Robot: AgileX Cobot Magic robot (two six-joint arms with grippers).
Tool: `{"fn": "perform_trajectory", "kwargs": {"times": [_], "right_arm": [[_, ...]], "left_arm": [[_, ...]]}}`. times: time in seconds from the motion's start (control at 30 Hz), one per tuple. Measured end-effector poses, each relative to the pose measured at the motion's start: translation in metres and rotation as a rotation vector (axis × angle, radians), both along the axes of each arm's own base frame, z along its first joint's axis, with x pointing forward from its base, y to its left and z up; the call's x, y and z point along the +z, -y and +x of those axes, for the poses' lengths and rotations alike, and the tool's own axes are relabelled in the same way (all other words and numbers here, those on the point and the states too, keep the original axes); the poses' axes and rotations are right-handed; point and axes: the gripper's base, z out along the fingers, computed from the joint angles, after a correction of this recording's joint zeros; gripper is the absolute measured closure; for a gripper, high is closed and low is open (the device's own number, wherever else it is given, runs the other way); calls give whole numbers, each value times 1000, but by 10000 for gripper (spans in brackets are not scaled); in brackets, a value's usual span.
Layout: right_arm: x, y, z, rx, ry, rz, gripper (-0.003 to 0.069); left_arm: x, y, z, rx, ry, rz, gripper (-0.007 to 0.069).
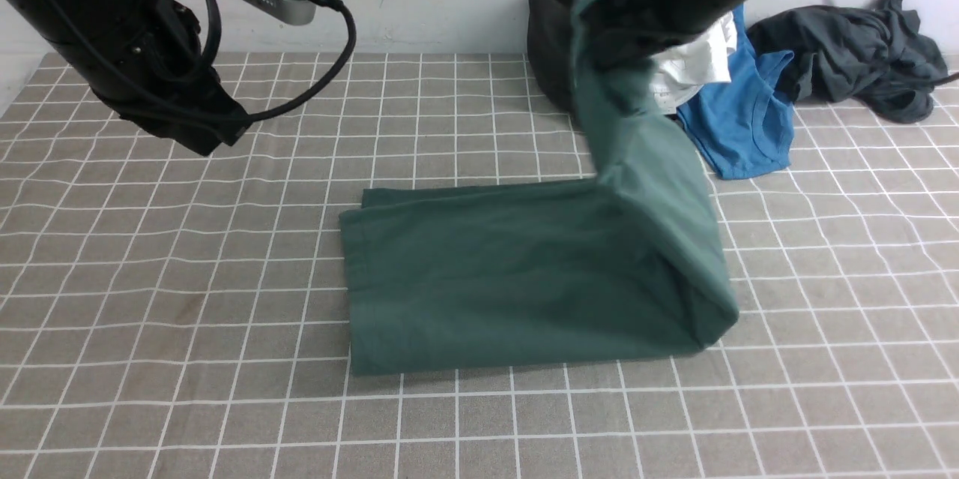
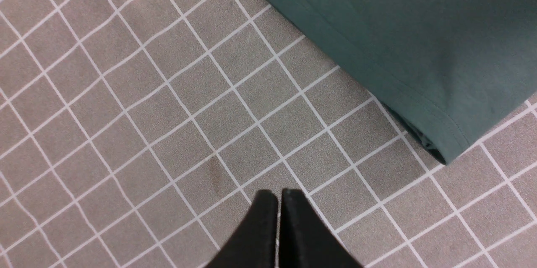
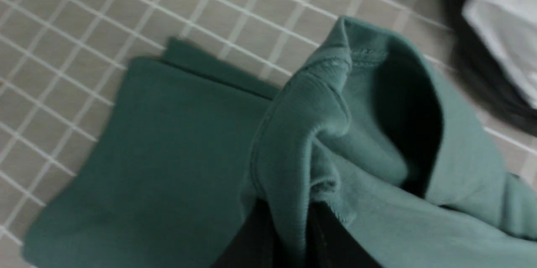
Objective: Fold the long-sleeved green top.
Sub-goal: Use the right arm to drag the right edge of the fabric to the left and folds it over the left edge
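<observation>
- green top (image 1: 487, 276) lies nearest us, its flat part spread on the desk (image 1: 225, 419), the other end lifted up by the right arm. what's holding it?
- right tool (image 3: 289, 222). it's clenched on a bunched bit of the green top, with loose folds hanging around the fingers. left tool (image 2: 278, 194) is closed on nothing, over bare desk beside the flat end.
- so what could go wrong?
- that bunch, mostly. only one tool has hold, so if it comes down as it is, i'd expect a lump or a twisted layer instead of a clean fold.
- and if it pulls too hard?
- the flat part is held only by its own weight, so it could slide or skew. the edges at that end already sit a little out of line.
- what about the pile behind?
- the lifted cloth is near the white cloth (image 1: 693, 74) and the blue top (image 1: 742, 119). a wide swing that way might snag or drag them.
- sleeves tucked in?
- can't tell from here.
</observation>
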Motion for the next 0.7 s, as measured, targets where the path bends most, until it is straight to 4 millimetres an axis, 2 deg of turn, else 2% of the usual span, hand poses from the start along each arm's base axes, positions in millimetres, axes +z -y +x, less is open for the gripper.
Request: {"fn": "perform_trajectory", "kwargs": {"times": [0.1,0.13,0.23,0.33,0.4,0.5,0.53,0.57,0.63,0.7], "right_arm": [[-31,-47,-1,64,-33,54,618],[-31,-47,-1,63,-30,59,618],[-72,-87,0,99,-53,77,618],[-96,-102,1,105,-72,79,602],[-106,-107,2,105,-89,85,574],[-109,-110,1,113,-105,112,472],[-108,-111,1,118,-103,121,412],[-108,-111,1,120,-102,123,391],[-102,-110,1,132,-86,127,307],[-92,-108,2,144,-54,121,194]], "left_arm": [[8,-1,-6,-1,17,-3,631],[8,-1,-6,-1,17,-3,631],[12,-2,-10,-1,26,-4,631],[12,-2,-10,-1,26,-4,631],[12,-2,-10,-1,26,-4,631],[12,-2,-10,-1,26,-4,631],[12,-2,-10,-1,26,-4,631],[12,-2,-10,-1,26,-4,631],[12,-2,-10,-1,25,-4,631],[12,-2,-10,-1,25,-4,631]]}}
